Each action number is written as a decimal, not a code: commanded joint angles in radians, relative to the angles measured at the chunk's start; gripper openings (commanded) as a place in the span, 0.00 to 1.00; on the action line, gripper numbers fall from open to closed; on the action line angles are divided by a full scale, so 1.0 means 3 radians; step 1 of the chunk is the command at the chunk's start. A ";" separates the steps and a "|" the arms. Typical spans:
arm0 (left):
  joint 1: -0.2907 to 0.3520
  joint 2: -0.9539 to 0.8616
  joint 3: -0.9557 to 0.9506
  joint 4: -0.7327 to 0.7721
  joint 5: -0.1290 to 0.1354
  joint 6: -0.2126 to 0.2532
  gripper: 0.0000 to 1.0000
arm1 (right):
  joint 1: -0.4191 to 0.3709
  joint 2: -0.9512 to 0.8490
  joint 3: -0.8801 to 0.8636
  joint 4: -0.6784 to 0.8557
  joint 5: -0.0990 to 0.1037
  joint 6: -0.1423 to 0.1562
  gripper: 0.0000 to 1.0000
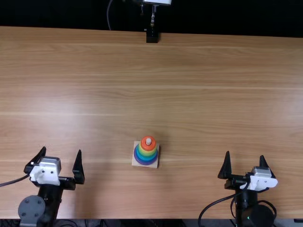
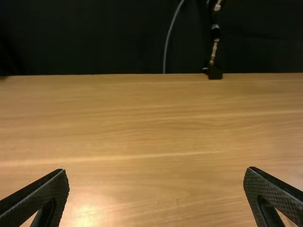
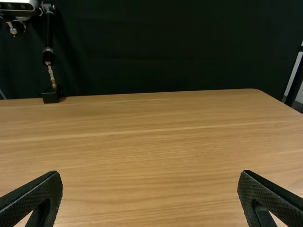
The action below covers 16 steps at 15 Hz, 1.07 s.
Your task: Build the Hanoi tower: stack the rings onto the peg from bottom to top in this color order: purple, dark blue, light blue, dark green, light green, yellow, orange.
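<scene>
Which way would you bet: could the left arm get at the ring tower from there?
Probably yes. The left arm has its jaws open, and nothing stands between it and the ring tower, though it would likely need to stretch sideways.

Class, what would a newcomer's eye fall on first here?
The rainbow ring tower, topped by an orange ring, on its pale square base in the near half of the table. Next, the left gripper and right gripper, black-fingered and open, one on either side of it.
</scene>
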 commanded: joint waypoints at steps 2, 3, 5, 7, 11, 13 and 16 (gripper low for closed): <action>0.0046 -0.0264 -0.0308 0.0051 -0.0001 0.0010 1.00 | -0.0026 -0.0032 -0.0042 0.0011 -0.0017 0.0018 1.00; 0.0041 -0.0335 -0.0365 0.0051 -0.0001 0.0010 1.00 | -0.0026 -0.0032 -0.0042 0.0011 -0.0017 0.0018 1.00; 0.0025 -0.0407 -0.0503 0.0045 -0.0007 0.0016 1.00 | -0.0026 -0.0032 -0.0042 0.0011 -0.0017 0.0018 1.00; 0.0015 -0.0509 -0.0564 0.0051 -0.0019 0.0016 1.00 | -0.0026 -0.0032 -0.0042 0.0011 -0.0017 0.0018 1.00; 0.0036 -0.0509 -0.0564 0.0045 -0.0013 0.0022 1.00 | -0.0026 -0.0032 -0.0042 0.0011 -0.0017 0.0018 1.00; 0.0036 -0.0509 -0.0564 0.0045 -0.0013 0.0022 1.00 | -0.0026 -0.0032 -0.0042 0.0011 -0.0017 0.0018 1.00; 0.0036 -0.0509 -0.0564 0.0045 -0.0013 0.0022 1.00 | -0.0026 -0.0032 -0.0042 0.0011 -0.0017 0.0018 1.00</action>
